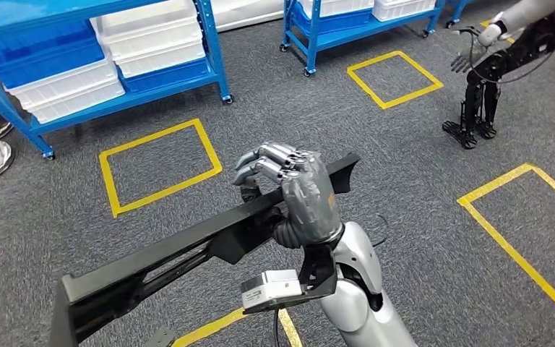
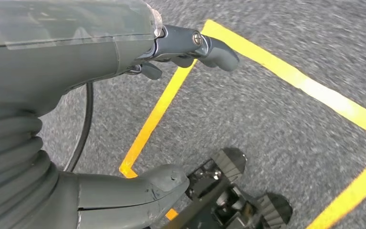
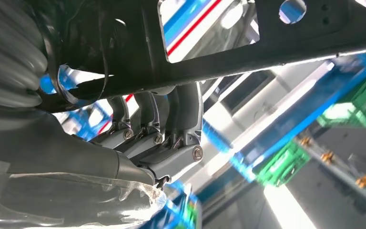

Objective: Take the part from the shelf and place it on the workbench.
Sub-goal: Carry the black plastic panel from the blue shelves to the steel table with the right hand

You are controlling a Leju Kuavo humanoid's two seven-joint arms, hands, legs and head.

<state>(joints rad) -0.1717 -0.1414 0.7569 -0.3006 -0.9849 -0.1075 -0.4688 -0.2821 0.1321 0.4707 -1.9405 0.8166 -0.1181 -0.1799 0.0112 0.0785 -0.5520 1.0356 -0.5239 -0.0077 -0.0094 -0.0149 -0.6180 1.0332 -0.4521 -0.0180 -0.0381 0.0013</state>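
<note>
Grey carpet (image 1: 419, 181) (yellow-taped squares (image 1: 160, 166)) lies beneath the long black part (image 1: 188, 242) gripped by the right hand (image 1: 296, 195); left hand (image 2: 124, 57) holds nothing.

Grey carpet floor (image 1: 419, 159) marked with yellow tape squares (image 1: 160, 166); blue shelf (image 1: 101, 65) holds white bins (image 1: 152, 36)

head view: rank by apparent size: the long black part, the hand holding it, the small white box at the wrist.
1. Long black metal part, the largest, spanning from lower left to past the hand.
2. Grey right hand gripping the part.
3. Small white box at the wrist, the smallest.
All sit at similar nearness, so the order is fairly safe.
</note>
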